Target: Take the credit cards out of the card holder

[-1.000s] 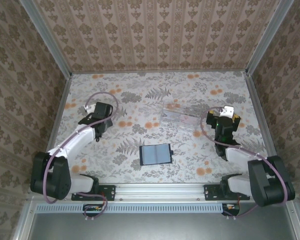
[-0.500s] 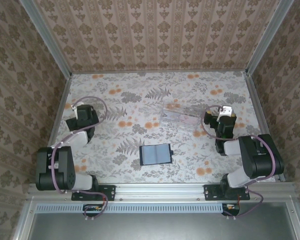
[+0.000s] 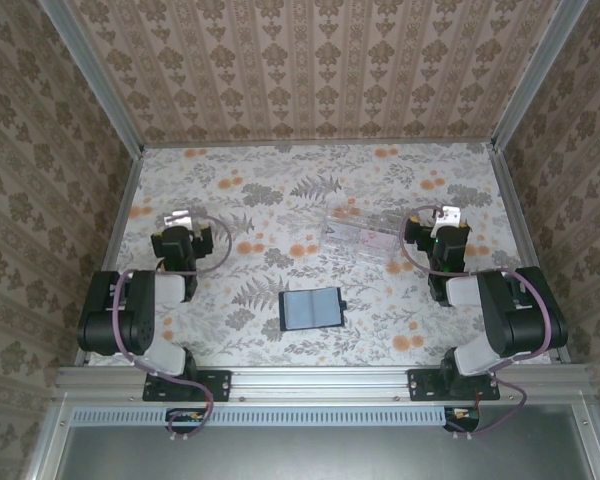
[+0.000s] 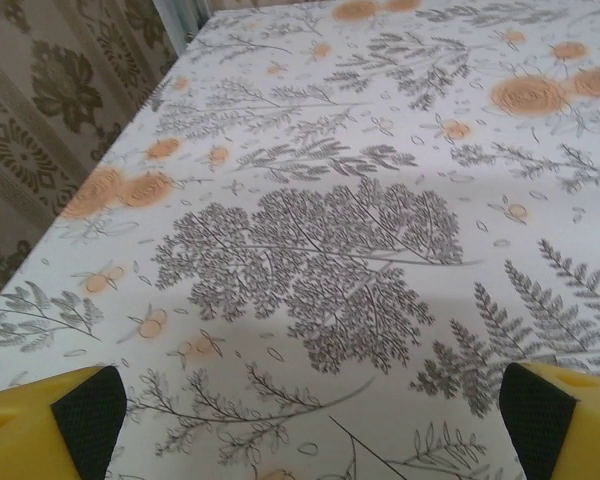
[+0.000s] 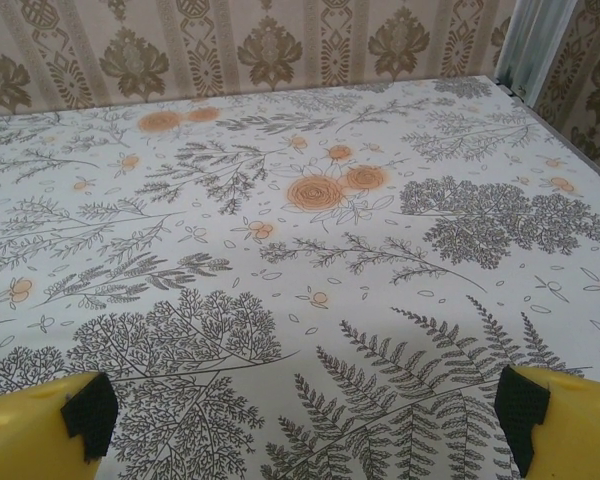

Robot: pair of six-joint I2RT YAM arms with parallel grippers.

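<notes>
Arms have folded back toward the lower corners, left hand (image 3: 180, 218) and right hand (image 3: 447, 214) apart and empty; card holder (image 3: 311, 309) lies open, credit cards (image 3: 373, 239) apparently not yet out.

A clear plastic tray (image 3: 363, 233) lies flat on the table (image 3: 280, 185), right of centre and in the far half, its long sides slanting a little against the table's edges. The table's pale surface is printed with grey ferns, leafy sprays and orange blossoms, and walls (image 3: 310, 70) papered in a beige damask pattern close it in on the left, far and right sides. Bare metal posts (image 3: 92, 80) rise at the far corners, and a metal rail (image 3: 320, 379) runs along the near edge with a grey ribbed strip (image 3: 320, 416) just below it.
</notes>
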